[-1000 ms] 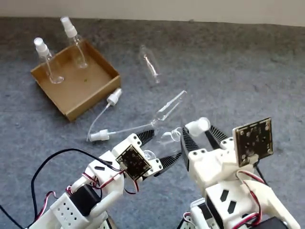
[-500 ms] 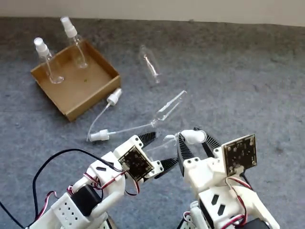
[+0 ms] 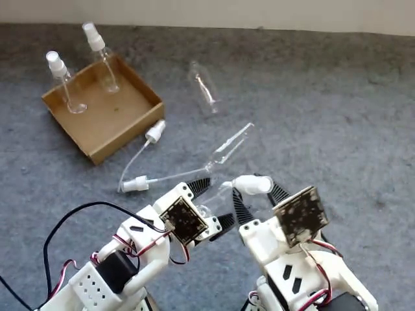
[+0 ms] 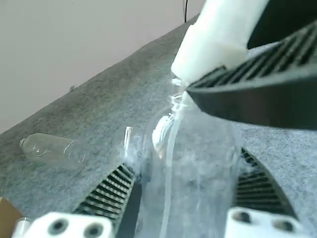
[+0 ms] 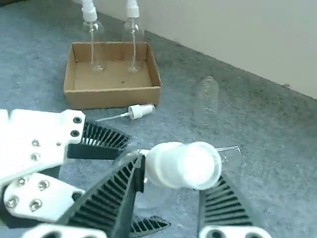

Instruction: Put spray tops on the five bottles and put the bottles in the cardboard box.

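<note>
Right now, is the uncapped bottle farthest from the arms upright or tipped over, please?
Tipped: the bottle lies on its side on the grey carpet.

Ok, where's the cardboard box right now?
High view: the cardboard box sits far left on the carpet, two capped bottles standing in it, a loose spray top beside it.

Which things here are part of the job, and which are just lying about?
Job: box with two capped bottles in it; bottle in left gripper; spray top in right gripper; two bare bottles and two loose spray tops on the carpet.
Lying about: black cable by the left arm.
</note>
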